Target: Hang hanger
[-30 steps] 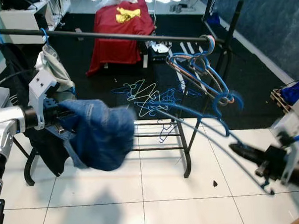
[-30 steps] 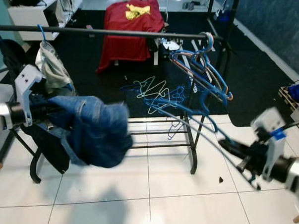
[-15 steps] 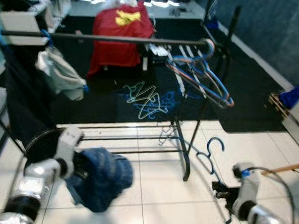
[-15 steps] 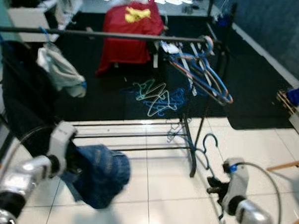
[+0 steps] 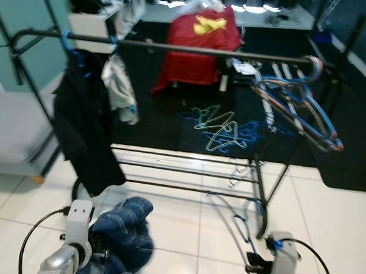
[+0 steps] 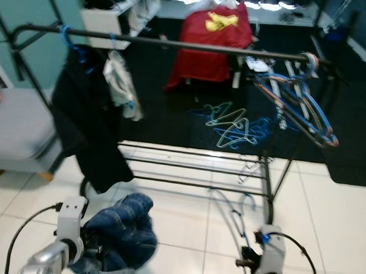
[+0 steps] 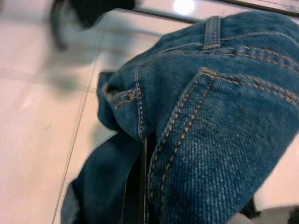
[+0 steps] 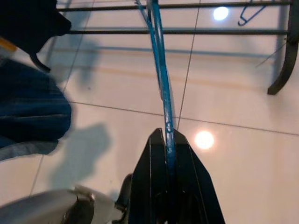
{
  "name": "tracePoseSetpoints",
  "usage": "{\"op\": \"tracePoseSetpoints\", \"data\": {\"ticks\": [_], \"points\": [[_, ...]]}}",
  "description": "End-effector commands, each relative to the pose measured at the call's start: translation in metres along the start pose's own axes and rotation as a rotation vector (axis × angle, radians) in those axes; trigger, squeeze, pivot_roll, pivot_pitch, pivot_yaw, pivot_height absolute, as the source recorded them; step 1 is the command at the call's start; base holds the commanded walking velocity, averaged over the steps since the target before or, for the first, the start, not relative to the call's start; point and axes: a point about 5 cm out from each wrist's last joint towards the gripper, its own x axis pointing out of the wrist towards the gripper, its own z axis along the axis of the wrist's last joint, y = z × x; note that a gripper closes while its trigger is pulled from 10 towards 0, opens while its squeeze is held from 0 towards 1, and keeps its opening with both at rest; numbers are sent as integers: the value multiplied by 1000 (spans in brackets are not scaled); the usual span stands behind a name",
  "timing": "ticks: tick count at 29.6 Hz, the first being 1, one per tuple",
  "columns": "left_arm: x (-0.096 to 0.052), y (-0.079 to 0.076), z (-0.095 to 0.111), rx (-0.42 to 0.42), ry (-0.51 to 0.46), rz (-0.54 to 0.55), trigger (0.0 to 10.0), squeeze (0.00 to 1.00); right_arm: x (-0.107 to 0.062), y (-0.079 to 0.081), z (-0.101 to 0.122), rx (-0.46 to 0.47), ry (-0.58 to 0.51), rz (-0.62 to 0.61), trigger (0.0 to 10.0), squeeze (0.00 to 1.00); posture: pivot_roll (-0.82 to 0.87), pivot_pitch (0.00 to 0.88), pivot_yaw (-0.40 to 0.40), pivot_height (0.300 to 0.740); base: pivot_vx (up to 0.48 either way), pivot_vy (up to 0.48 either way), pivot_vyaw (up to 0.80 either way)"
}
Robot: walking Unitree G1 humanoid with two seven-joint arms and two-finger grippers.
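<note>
Two grippers are busy, so you have little margin. Your right gripper (image 8: 166,140) pinches a thin blue hanger (image 8: 159,70) between its pressed-together fingers, low over the white floor tiles (image 5: 167,221), well below the rack rail (image 5: 205,50) where it must go. The wire is slim, so it could twist or slip out as you raise it, and its hook (image 5: 240,221) could snag the rack's lower bars (image 5: 181,170) on the way up. Your left gripper (image 5: 99,255) is buried in one bundle of blue jeans (image 5: 123,234), its fingers closed on a fold of the cloth; the denim may slide off. On the rail, count one dark garment (image 5: 86,133), one pale garment (image 5: 121,89) and a cluster of empty hangers (image 5: 300,106), too tangled to number. More hangers (image 5: 223,123) lie on the dark carpet.
</note>
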Motion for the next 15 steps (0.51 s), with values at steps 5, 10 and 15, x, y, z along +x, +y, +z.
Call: {"op": "tracePoseSetpoints", "data": {"ticks": [5,10,15], "points": [[2,-2,6,-138,-71,11,10000,0,-5,-39,0,1,-5,-147,10000,0,27,72,-16,740,0,0,700],[7,-10,10,-113,-71,0,10000,0,-4,-50,5,34,-12,-183,10000,0,27,52,-30,740,0,0,700],[11,-17,12,-91,-70,-13,10000,0,1,-49,7,27,-11,-182,10000,0,21,39,-33,740,0,0,700]]}}
